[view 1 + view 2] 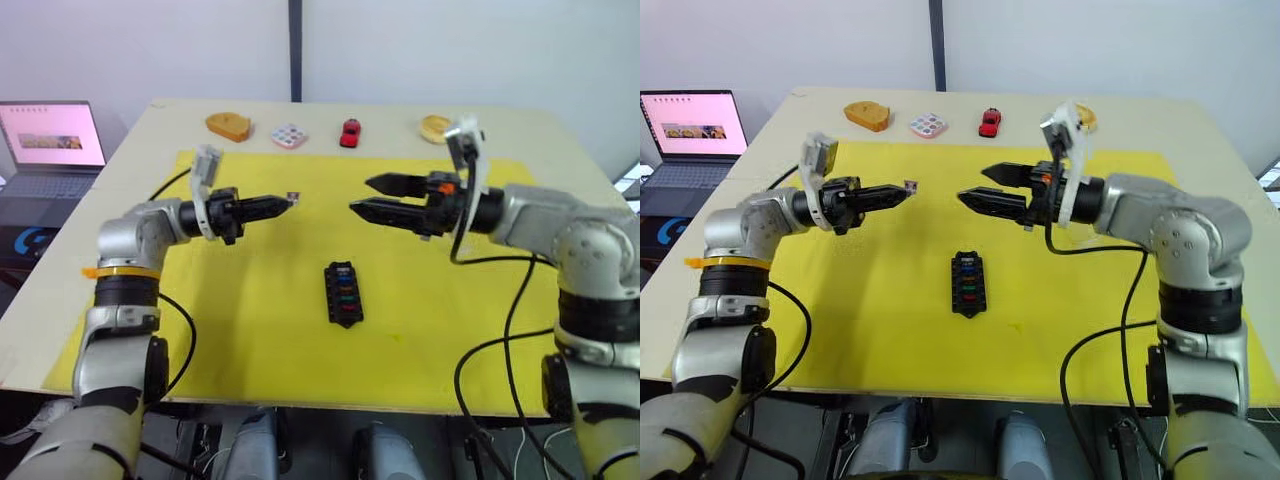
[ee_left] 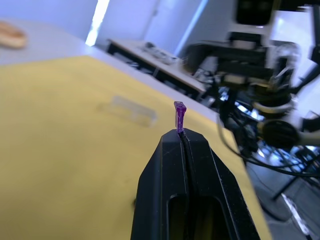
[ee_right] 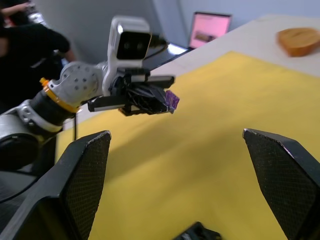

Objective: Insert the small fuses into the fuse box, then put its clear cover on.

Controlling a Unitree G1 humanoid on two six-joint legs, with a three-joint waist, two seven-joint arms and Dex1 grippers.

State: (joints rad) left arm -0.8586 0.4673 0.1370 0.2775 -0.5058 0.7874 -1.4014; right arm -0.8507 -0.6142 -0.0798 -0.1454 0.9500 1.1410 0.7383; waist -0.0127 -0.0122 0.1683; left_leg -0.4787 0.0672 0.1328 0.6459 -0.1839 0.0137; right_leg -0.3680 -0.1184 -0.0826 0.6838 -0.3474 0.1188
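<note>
I see a pale wooden desk [image 1: 150,130] covered mostly by a yellow mat [image 1: 250,300], set against a plain white wall [image 1: 450,50] split by a dark vertical strip [image 1: 295,50]. On my left, an open laptop [image 1: 50,140] glows pink on a lower surface.

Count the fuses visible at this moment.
5 at least: a purple fuse pinched in the left gripper above the mat, and four seated in the fuse box. Others may be too small to make out.
</note>
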